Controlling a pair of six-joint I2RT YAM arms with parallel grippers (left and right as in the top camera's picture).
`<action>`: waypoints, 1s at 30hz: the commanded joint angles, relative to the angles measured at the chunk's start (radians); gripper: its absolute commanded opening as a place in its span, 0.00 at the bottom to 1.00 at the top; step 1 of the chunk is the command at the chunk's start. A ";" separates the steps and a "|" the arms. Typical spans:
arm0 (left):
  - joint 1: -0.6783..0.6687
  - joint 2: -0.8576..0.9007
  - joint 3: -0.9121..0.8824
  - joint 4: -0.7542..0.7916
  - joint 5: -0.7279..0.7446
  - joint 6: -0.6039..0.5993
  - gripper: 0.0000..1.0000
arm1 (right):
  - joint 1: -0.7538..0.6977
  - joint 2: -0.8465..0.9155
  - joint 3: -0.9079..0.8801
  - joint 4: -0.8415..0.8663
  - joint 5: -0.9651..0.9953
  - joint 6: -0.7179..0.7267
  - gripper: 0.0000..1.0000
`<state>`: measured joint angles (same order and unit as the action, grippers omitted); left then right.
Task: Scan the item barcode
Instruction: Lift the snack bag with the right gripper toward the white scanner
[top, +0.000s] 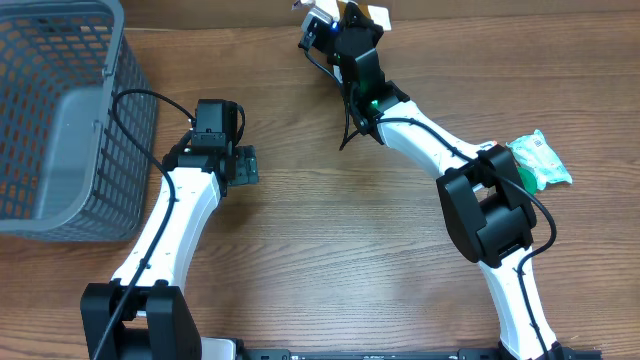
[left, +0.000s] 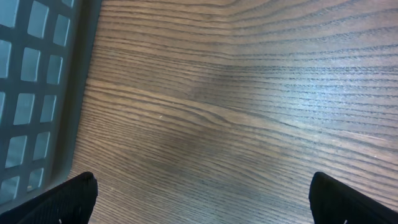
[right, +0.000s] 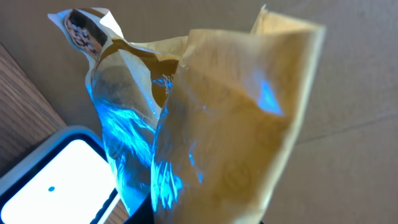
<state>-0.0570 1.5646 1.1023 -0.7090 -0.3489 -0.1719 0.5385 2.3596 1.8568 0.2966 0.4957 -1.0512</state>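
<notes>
A crinkly yellow packet (right: 242, 118), the item, fills the right wrist view, with blue scanner light across its lower left. My right gripper (top: 352, 32) is shut on the packet (top: 377, 13) at the table's far edge. It holds the packet upright beside the scanner (top: 317, 22), whose white lit window (right: 53, 183) glows at lower left. No barcode is visible. My left gripper (left: 202, 208) stands wide open over bare wood, both fingertips (left: 78, 196) at the frame's bottom corners with nothing between them. It hovers next to the basket (top: 216, 120).
A grey mesh basket (top: 60, 120) takes up the left of the table, and its wall (left: 31, 93) runs down the left of the left wrist view. A green packet (top: 540, 160) lies at the right edge.
</notes>
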 joint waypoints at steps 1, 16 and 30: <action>0.002 -0.011 0.010 0.003 -0.017 0.019 1.00 | 0.005 0.005 0.013 -0.005 0.052 0.006 0.04; 0.002 -0.011 0.010 0.003 -0.017 0.019 1.00 | 0.065 -0.002 0.013 -0.086 0.133 0.082 0.04; 0.002 -0.011 0.010 0.003 -0.017 0.019 1.00 | 0.096 -0.040 0.013 -0.089 0.284 0.084 0.03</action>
<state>-0.0570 1.5646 1.1023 -0.7086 -0.3489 -0.1719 0.6247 2.3611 1.8572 0.2054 0.7136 -0.9863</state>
